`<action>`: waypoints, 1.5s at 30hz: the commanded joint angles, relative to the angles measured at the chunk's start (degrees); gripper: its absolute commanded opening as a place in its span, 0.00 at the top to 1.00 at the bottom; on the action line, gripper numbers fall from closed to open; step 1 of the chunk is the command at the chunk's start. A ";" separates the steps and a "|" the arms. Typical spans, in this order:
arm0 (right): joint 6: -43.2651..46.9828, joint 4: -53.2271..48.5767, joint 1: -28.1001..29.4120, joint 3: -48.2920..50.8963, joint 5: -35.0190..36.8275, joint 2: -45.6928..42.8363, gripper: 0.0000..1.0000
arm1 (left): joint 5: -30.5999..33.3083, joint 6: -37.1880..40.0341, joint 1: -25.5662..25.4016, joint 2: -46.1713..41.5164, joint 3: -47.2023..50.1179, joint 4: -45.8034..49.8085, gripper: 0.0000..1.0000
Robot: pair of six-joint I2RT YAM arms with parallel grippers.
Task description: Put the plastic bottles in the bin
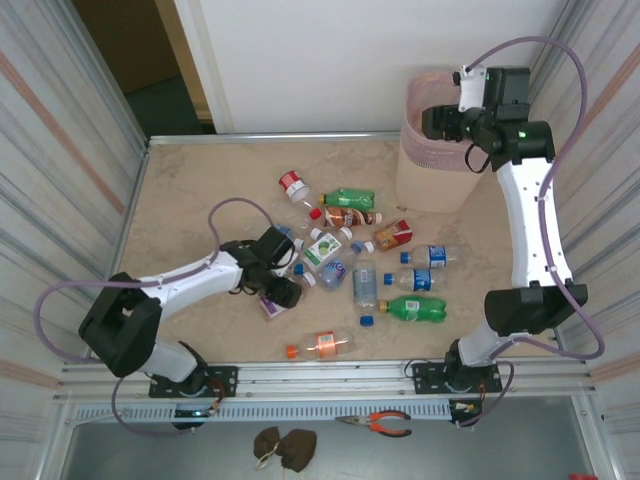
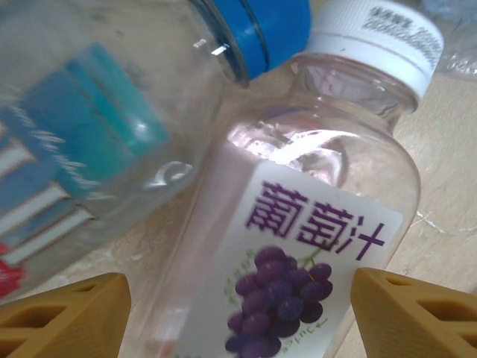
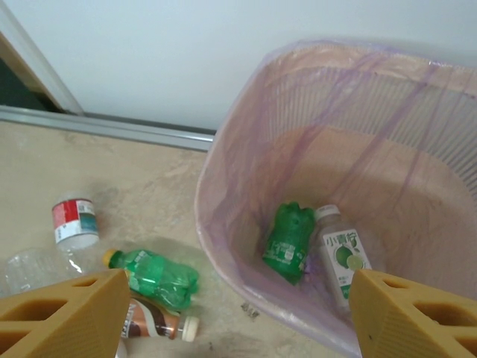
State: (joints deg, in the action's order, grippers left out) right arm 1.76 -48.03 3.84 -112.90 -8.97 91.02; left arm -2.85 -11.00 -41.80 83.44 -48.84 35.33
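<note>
From above, my left gripper point(image 1: 285, 293) sits low among the plastic bottles point(image 1: 366, 284), and my right gripper point(image 1: 436, 122) hangs over the bin point(image 1: 425, 185).

At my left wrist, the jaws stand apart astride the grape bottle point(image 2: 313, 224). A blue-capped bottle point(image 2: 89, 149) lies just beside it and could get pinched too, or the round body could squirt out.

At my right wrist, the jaws are apart and empty above the bin, which holds two bottles. Dropping lower could snag the liner point(image 3: 358, 89).

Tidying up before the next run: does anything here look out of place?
Orange-handled pliers and a brown cloth bundle lie on the ledge in front of the table; neither belongs with the sorting. The blue cap beside the nearer green bottle is on a clear bottle.
</note>
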 commanded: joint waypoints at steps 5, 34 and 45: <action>-1.05 2.74 -0.05 7.05 -0.80 -5.53 0.23 | 5.28 -2.12 -3.95 1.82 -1.64 4.74 0.21; -1.87 4.88 0.84 16.62 -2.80 -11.13 0.22 | 5.98 -7.23 -7.57 0.36 -0.06 8.61 0.10; -1.80 4.70 1.25 16.92 -2.80 -10.97 0.22 | 4.78 -6.71 -7.59 1.66 0.08 7.94 0.10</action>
State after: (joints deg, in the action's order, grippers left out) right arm 0.49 -43.90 4.56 -96.82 -10.74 81.69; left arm 2.63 -17.45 -48.88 84.29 -49.58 42.19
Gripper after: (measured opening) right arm 0.780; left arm 0.902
